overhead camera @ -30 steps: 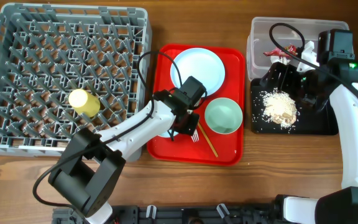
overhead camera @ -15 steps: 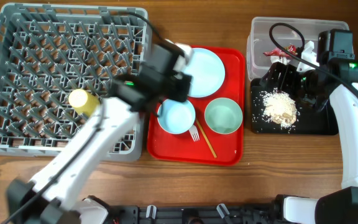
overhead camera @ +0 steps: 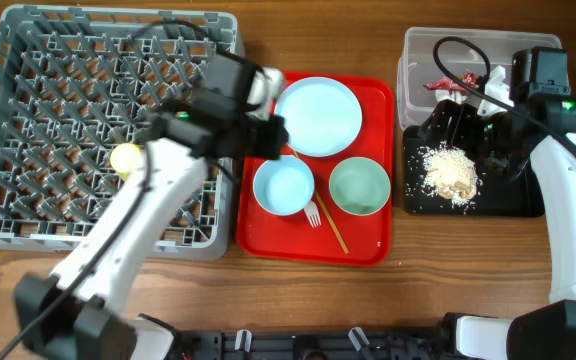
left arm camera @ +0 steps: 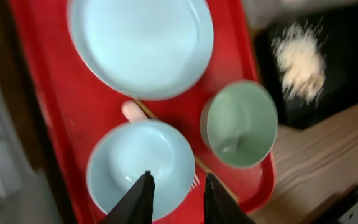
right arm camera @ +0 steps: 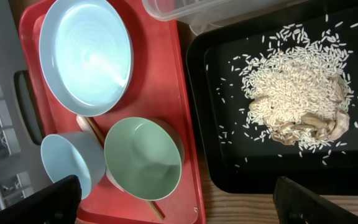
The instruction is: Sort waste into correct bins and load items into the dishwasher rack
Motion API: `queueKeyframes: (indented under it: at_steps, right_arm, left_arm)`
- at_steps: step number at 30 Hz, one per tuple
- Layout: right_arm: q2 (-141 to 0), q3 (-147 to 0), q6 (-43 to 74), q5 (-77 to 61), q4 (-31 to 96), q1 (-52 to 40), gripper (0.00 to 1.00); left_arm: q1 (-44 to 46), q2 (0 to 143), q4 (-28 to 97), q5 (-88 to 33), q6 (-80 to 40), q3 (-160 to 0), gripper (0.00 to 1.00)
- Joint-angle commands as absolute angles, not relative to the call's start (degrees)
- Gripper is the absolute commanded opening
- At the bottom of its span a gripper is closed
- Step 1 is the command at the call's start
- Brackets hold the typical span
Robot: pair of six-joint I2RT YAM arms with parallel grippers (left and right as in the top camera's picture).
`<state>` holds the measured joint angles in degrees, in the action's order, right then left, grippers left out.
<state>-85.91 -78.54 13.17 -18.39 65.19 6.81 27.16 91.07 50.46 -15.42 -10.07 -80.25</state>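
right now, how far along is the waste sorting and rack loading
Done: yellow cup in the grey rack, wrapper in the clear tub, scraps on the black tray. In hand: nothing; left fingers hang open above the red tray. Left: plate, blue bowl, green bowl, fork and chopsticks, all on that tray.

Glossy red tray (overhead camera: 368, 245), smooth shiny plate (overhead camera: 318, 116), grey plastic rack (overhead camera: 28, 238), matt black tray (right arm camera: 229, 168) under grainy, crumbly scraps (right arm camera: 294, 93), clear plastic tub (overhead camera: 423, 50), grained wooden table (overhead camera: 418, 300).
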Motion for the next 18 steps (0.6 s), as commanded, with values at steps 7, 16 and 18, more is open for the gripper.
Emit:
queueKeyframes:
  at_steps: [7,16,18]
  right_arm:
    - [-84.9,-79.9,13.5,-19.3,65.3,6.9,1.00]
    - [-85.0,-79.9,13.5,-19.3,65.2,6.9,1.00]
    - [-85.0,-79.9,13.5,-19.3,65.3,6.9,1.00]
  left_arm:
    - [37.7,103.7,53.0,-13.8,-9.8,-80.6,0.42]
    - [42.1,109.3,53.0,-6.1,-9.8,-80.6,0.46]
    - [42.2,110.4,53.1,-4.7,-9.8,-80.6,0.44]
